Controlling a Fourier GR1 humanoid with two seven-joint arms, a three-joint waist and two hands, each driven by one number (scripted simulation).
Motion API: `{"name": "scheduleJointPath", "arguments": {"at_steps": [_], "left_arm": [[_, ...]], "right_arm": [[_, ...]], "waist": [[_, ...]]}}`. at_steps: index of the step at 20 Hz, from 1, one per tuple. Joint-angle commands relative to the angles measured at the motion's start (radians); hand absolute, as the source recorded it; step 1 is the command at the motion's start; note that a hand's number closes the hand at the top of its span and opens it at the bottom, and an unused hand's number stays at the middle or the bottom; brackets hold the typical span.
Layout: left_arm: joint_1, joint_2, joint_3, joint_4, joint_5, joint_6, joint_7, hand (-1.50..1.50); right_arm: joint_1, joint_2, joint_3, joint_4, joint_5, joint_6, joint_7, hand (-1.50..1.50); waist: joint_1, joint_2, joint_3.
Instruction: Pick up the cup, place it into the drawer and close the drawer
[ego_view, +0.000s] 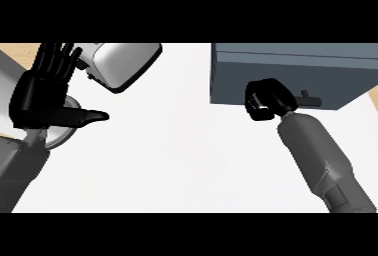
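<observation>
The blue-grey drawer cabinet (295, 70) stands at the upper right of the white counter (177, 160). On its front face a small dark handle (310, 98) sticks out. My right hand (266, 100) is against that front face, just left of the handle, with its fingers curled and nothing visible inside them. My left hand (40, 95) rests at the left edge, fingers straight and pointing up, thumb out to the right. No cup shows anywhere in the view.
A white rounded object with a dark rim (122, 62) lies at the top left, just right of my left hand's fingers. A grey round disc (63, 132) is partly hidden behind my left hand. Tan floor shows at the corners.
</observation>
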Motion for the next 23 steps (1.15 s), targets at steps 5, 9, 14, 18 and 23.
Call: {"name": "scheduleJointPath", "arguments": {"at_steps": [5,9,14,18,23], "left_arm": [[0.007,-0.019,0.016,0.018,0.007,-0.051,-0.008,-1.50],[0.034,-0.030,-0.001,0.022,-0.008,-0.078,-0.033,-1.50],[0.012,-0.045,-0.012,0.009,-0.006,-0.091,-0.026,-1.50],[0.041,-0.056,-0.023,0.007,0.000,-0.110,-0.033,-1.50],[0.034,-0.071,-0.026,0.034,-0.013,-0.108,-0.041,-1.50]], "right_arm": [[-0.169,-0.093,-0.095,0.263,-0.037,0.073,-0.070,1.50],[-0.220,-0.094,-0.124,0.286,-0.059,0.093,-0.050,1.50],[-0.211,-0.107,-0.151,0.291,-0.084,0.083,-0.079,1.50],[-0.207,-0.136,-0.182,0.279,-0.114,0.090,-0.122,1.50],[-0.220,-0.154,-0.183,0.281,-0.112,0.106,-0.139,1.50]], "waist": [[0.016,0.026,0.006],[0.032,0.031,0.006],[0.055,0.045,0.008],[0.066,0.047,0.009],[0.058,0.047,0.007]]}}
